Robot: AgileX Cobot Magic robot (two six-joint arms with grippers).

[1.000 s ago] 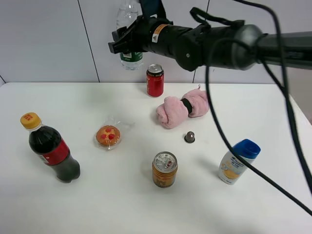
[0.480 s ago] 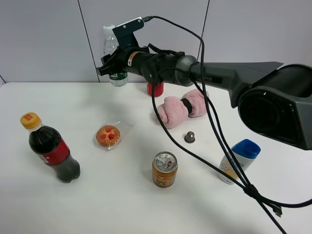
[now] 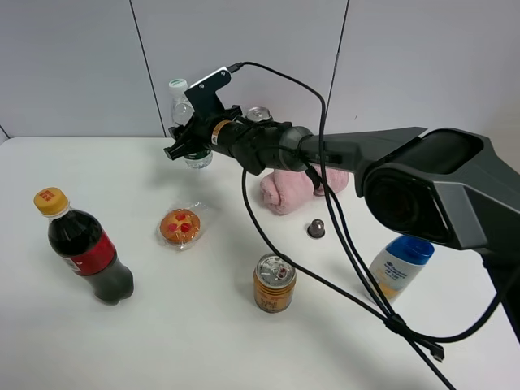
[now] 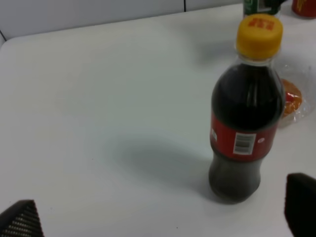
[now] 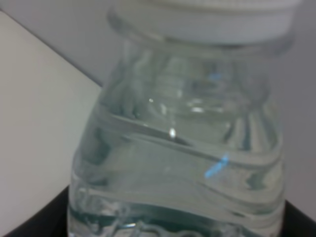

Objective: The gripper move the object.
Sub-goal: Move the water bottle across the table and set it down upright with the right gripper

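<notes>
The right hand (image 3: 185,146) was clamped on the water bottle (image 3: 180,110), its fingers pressed against the lower body. The bottle stood upright, with its white cap above the hand. The right wrist view was filled by the clear ribbed shoulder of the bottle (image 5: 177,148), so the grip looked firm. The bottle hung low over the back part of the worktop (image 3: 162,341). I could not tell whether its base touched the surface.

Just behind the wrist, the top of a red can (image 3: 260,114) showed over the arm. Under the forearm, a little further back along it, lay a pink cloth (image 3: 284,191). In front of the hand, towards the front edge, sat a wrapped pastry (image 3: 180,226). A small dark knob (image 3: 316,229) lay beyond the cloth. Further off were a cola bottle (image 3: 85,252) and a gold can (image 3: 275,283). Furthest of all was a white bottle with a blue cap (image 3: 396,268).

The left hand (image 4: 160,212) had its fingers wide apart and held nothing, with the cola bottle (image 4: 244,133) just ahead of it.

The pickup was done, and the carry seemed well along. What was left, as I judged it, was to set the bottle down upright on a clear spot and let go.
</notes>
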